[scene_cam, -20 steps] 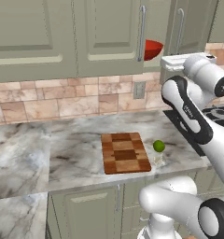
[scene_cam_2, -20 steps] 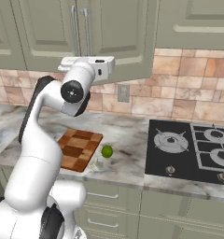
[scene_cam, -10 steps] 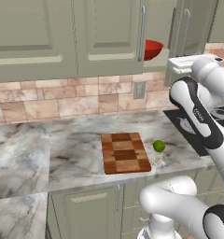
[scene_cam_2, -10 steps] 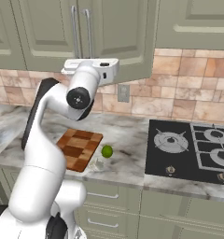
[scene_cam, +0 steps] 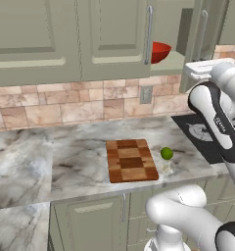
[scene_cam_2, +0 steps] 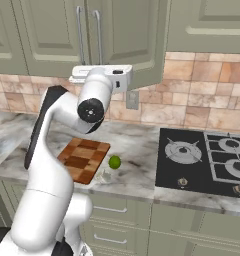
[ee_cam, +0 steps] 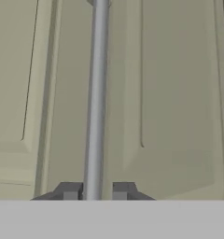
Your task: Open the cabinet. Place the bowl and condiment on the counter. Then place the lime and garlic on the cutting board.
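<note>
Up at the wall cabinet (scene_cam: 114,39), the gripper (ee_cam: 94,191) sits with its two dark fingertips (ee_cam: 69,190) either side of the silver bar handle (ee_cam: 96,93) on the swung-out right door (scene_cam: 207,44), not closed on it. That door stands partly open, showing the red bowl (scene_cam: 159,51) on the shelf inside. Below, on the marble counter (scene_cam: 65,157), the chequered cutting board (scene_cam: 130,160) lies flat, with the lime (scene_cam: 166,153) just beside its right edge. A black hob (scene_cam_2: 207,160) lies further right.
</note>
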Motion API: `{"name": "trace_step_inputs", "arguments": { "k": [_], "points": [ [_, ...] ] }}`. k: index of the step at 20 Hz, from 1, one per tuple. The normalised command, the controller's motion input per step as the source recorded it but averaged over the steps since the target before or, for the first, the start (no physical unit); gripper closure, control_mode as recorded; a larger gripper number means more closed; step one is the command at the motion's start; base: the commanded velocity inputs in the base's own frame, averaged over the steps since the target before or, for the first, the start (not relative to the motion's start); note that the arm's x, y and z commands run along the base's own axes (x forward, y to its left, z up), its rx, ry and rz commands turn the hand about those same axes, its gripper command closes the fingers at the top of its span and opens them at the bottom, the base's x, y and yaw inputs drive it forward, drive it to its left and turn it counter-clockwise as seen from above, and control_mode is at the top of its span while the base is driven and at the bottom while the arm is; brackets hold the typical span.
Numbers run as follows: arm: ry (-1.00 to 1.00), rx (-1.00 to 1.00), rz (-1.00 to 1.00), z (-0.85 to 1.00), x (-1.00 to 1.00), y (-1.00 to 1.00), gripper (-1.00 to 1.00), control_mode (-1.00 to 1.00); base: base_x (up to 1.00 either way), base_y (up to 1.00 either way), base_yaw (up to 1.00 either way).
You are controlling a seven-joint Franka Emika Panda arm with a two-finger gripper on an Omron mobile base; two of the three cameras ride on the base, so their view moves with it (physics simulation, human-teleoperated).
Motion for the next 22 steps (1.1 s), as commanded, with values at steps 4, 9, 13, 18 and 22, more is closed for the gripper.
{"name": "trace_step_inputs", "arguments": {
  "k": [4, 9, 13, 18, 22],
  "points": [
    [0.0, 0.0, 0.02, 0.0, -0.18, -0.4, 1.0, -1.0, 0.0, 0.0, 0.0],
    [0.0, 0.0, 0.01, 0.0, -0.19, -0.41, 1.0, -1.0, 0.0, 0.0, 0.0],
    [0.0, 0.01, 0.0, 0.0, -0.1, -0.27, 1.0, -1.0, 0.0, 0.0, 0.0],
    [-0.01, 0.01, 0.0, 0.0, -0.02, -0.15, -1.0, -1.0, 0.0, 0.0, 0.0],
    [-0.05, 0.02, 0.0, 0.0, -0.18, -0.26, -1.0, -1.0, 0.0, 0.0, 0.0]
  ]
}}
